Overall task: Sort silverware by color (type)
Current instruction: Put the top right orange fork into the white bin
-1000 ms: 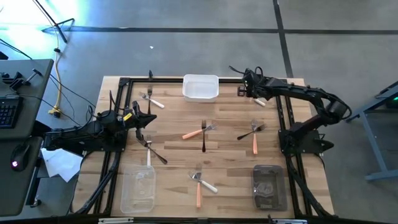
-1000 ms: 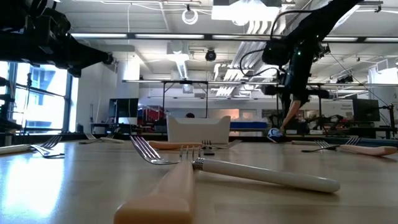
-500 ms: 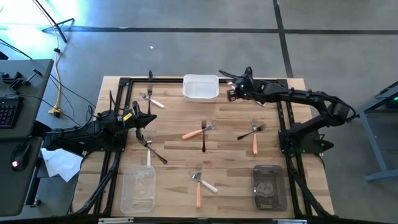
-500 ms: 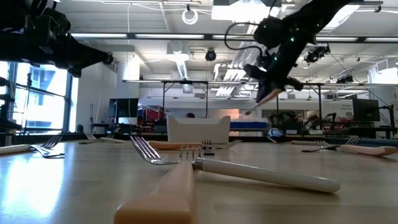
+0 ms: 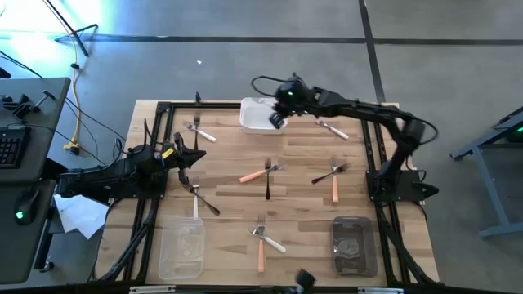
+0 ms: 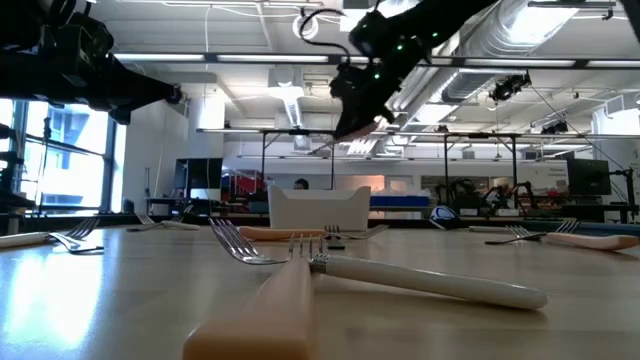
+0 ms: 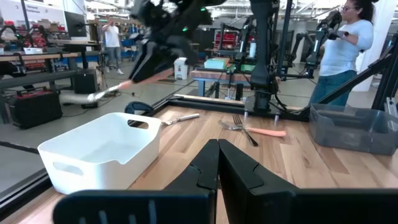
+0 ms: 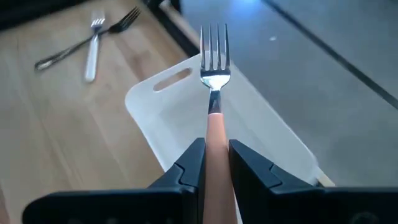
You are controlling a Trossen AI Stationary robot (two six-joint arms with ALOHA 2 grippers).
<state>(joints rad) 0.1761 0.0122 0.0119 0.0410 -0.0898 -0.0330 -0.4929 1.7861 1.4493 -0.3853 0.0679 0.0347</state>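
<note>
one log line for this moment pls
right gripper: shut on orange-handled fork, above white tray | left gripper: shut, idle at left table edge | phase: carrying to tray

counter (image 5: 229, 163): light wood with a black frame
white tray (image 5: 261, 118): at the middle of the far edge
clear tray (image 5: 181, 249): near the front left corner
grey tray (image 5: 353, 245): near the front right corner
person (image 7: 348, 37): stands in the room behind the counter

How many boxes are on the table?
3. A white tray at the back edge, below the orange fork in the right gripper; a clear tray front left; a grey tray front right. None seems hidden.
</note>
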